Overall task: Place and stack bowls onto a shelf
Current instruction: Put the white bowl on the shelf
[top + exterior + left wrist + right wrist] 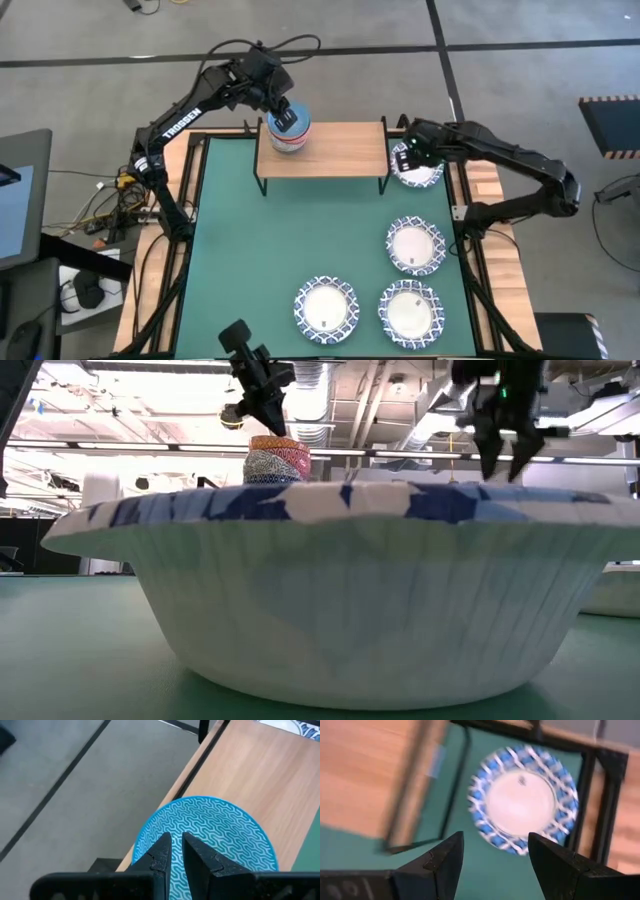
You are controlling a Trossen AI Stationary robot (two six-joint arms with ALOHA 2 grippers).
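The light-wood shelf [340,150] stands at the far end of the green mat. A stack of small bowls [288,132] sits on its left end, with the light blue bowl [220,840] on top. In the low view the stack [278,460] shows red and patterned rims. My left gripper [283,118] [176,851] hangs shut over the light blue bowl's inside. My right gripper [410,152] [492,852] is open above a white bowl with a blue rim [420,168] [522,800], which rests on the mat just right of the shelf. My left gripper points its shut fingers [162,852] down from above into the light blue bowl, near the bowl's rim [150,832]. Whether the tips touch the bowl I cannot tell.
Three more white bowls lie on the mat: one at the right [415,246] and two near the front edge [325,308] [410,311]. One of them fills the low view [330,590]. The shelf's middle and right part [260,775] is bare wood. Black shelf legs [462,770] stand close to the right gripper.
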